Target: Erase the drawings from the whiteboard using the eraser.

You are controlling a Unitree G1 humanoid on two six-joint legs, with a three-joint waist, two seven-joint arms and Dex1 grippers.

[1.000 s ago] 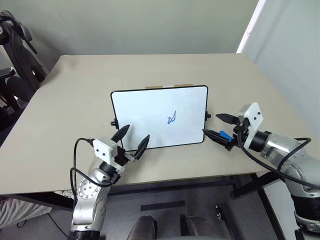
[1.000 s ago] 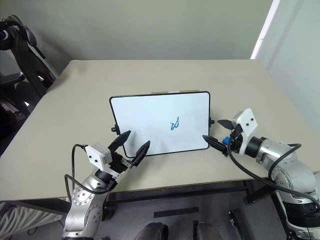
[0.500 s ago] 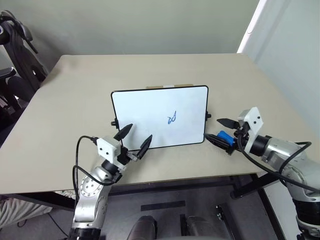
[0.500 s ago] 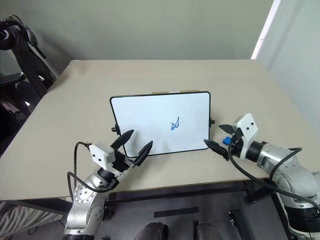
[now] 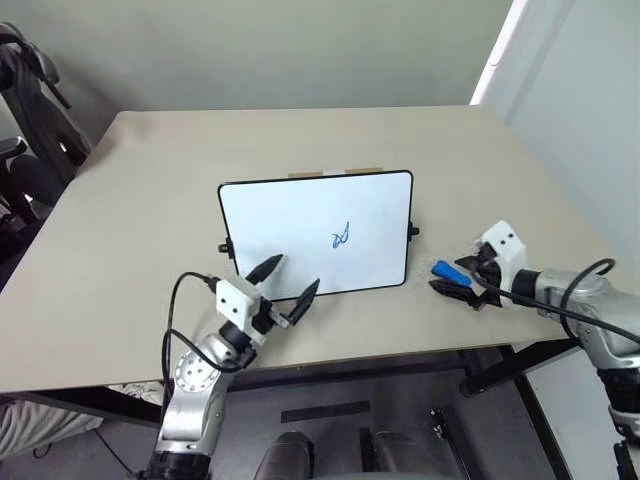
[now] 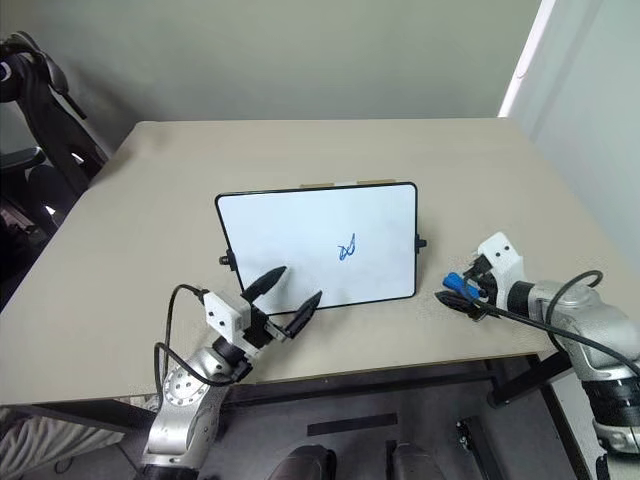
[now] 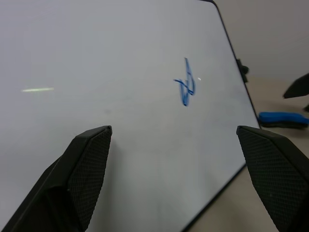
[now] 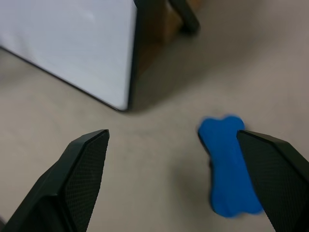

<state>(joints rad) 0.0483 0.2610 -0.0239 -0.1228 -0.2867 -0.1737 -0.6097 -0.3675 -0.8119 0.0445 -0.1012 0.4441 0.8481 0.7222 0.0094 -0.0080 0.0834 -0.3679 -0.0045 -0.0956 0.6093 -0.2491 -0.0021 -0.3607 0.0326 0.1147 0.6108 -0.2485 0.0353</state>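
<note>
Left eye view: beige table [image 5: 140, 200], whiteboard [image 5: 300, 225], eraser [image 5: 447, 271] between spread right gripper [image 5: 462, 278], left gripper [image 5: 286, 284] spread.

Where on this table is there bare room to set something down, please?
The table is bare along its left side and across the far strip behind the whiteboard. It is crowded to the right of the board, where the eraser lies by the open right gripper, and at the board's near edge, where the open left gripper hovers.
</note>
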